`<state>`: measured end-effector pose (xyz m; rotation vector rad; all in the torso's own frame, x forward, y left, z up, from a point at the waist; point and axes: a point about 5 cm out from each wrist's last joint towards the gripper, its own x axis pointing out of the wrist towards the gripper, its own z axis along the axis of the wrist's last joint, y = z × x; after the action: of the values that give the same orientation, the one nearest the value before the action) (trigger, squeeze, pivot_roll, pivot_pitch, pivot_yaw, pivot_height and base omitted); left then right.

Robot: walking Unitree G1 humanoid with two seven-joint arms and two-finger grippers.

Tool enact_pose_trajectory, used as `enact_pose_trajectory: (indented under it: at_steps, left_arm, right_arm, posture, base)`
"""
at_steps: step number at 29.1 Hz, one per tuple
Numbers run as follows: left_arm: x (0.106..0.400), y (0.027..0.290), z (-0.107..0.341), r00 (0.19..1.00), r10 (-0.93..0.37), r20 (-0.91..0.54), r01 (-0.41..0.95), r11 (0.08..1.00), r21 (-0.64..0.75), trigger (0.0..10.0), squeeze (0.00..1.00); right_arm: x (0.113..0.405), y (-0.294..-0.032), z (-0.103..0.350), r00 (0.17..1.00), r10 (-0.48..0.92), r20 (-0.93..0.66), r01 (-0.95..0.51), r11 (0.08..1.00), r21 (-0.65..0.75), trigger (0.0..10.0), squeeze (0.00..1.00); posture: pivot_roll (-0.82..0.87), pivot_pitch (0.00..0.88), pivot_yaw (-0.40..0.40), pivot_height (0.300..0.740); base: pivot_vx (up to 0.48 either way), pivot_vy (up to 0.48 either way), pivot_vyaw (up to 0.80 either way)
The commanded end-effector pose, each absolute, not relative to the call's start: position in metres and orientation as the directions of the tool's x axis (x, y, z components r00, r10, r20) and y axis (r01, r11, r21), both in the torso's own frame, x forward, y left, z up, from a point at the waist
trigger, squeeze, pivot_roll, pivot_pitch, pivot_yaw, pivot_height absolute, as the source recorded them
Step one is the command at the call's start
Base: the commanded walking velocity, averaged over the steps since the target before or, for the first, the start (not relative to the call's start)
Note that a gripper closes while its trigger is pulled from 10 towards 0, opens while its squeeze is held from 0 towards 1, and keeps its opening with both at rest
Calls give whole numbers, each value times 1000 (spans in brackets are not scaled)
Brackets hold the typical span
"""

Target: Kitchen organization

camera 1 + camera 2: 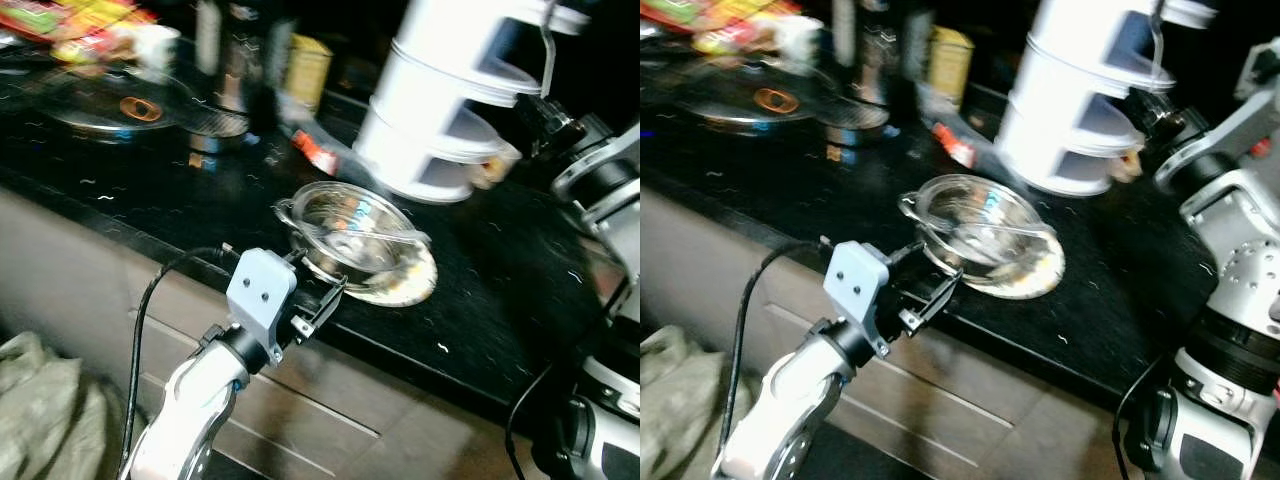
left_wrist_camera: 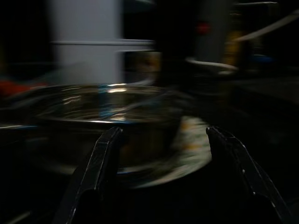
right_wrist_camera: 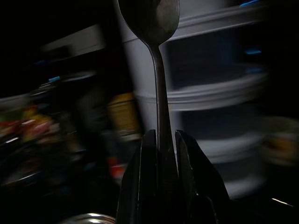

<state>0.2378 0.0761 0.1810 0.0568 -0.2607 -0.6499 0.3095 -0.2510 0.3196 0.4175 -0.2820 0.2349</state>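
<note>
Far off to the left gripper's left, at the back of the black countertop (image 1: 500,290): a round dark lid with an orange mark (image 1: 120,108), colourful packets (image 1: 75,25) behind it, both blurred. Nearer in, a dark bottle (image 1: 235,50) and a yellow tin (image 1: 307,70), with a small red-and-white packet (image 1: 315,152) lying flat just past them.

Below the counter edge, off to that gripper's lower left: a crumpled greenish cloth (image 1: 45,410) on the floor, beside grey drawer fronts (image 1: 330,410).

Left gripper (image 2: 161,140) at the counter's front edge, fingers (image 2: 105,154) spread wide and holding nothing, aimed at the metal pot (image 1: 350,225) straight ahead and close. Pot standing on a round patterned plate (image 1: 410,280), apart from the fingertips. Contact cannot be told from the blurred head views.

Beyond the pot, further from the left gripper: a tall white tiered rack (image 1: 450,90), stacked in rounded levels, with something small and pale (image 1: 492,168) at its base.

Right gripper (image 3: 161,140) raised beside the rack's upper tiers, fingers (image 3: 189,163) narrowed and clamped on the handle of a metal spoon (image 3: 156,60). Spoon upright, bowl end uppermost above the fingertips, rack tiers just behind it. Right arm (image 1: 1240,240) silver, rising along the counter's right side.
</note>
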Motion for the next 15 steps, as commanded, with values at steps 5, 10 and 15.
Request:
enact_pose_trajectory:
  at_steps: [5,10,15]
  left_arm:
    - [235,70,184,739,-632,233,617,774,144,10000,0]
    - [235,70,184,736,-637,230,622,770,144,10000,0]
    - [236,69,184,739,-634,227,619,773,140,10000,0]
  right_arm:
    - [302,-272,305,952,-31,304,-108,897,429,10000,0]
    - [306,-270,294,971,-56,231,-29,937,349,10000,0]
    - [313,-263,278,987,-74,142,44,978,205,10000,0]
  posture:
    - [88,7,-203,740]
    - [86,6,-202,740]
    - [90,8,-206,740]
  base:
    - [0,0,-800]
    - [0,0,-800]
    - [0,0,-244]
